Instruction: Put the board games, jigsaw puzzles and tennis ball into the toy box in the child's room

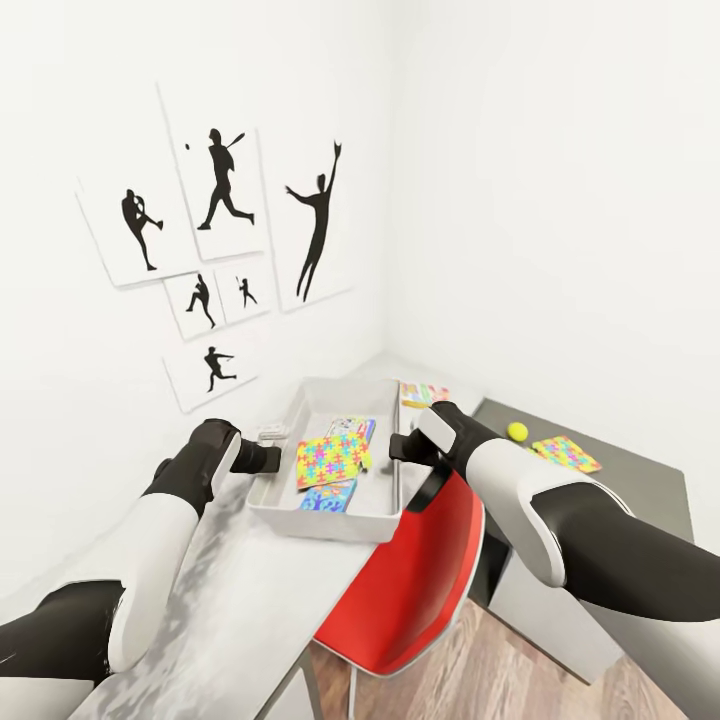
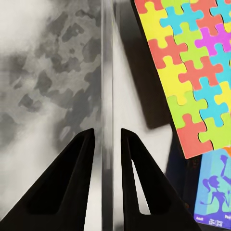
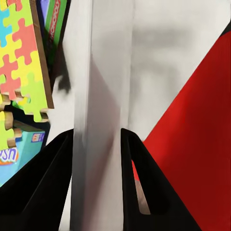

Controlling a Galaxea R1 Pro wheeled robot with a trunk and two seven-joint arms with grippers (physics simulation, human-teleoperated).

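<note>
On the pale desk (image 1: 240, 590), the left hand (image 1: 272, 456) is clamped on the left wall of the grey toy box (image 1: 330, 520). The right hand (image 1: 400, 447) pinches the opposite wall, likely so the two can shift the box together. Inside it lie a jigsaw puzzle (image 1: 333, 458) and blue board games (image 1: 328, 495). A red chair (image 1: 420, 570) crowds the right arm. Further right, on the dark wing (image 1: 640, 480), the tennis ball (image 1: 517, 431) and second puzzle (image 1: 566, 453) wait.

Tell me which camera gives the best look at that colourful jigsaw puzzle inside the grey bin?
The head view: the jigsaw puzzle shows whole, lying on other boxes in the toy box. The left wrist view shows a big close-up portion; the right wrist view catches just an edge strip.
</note>
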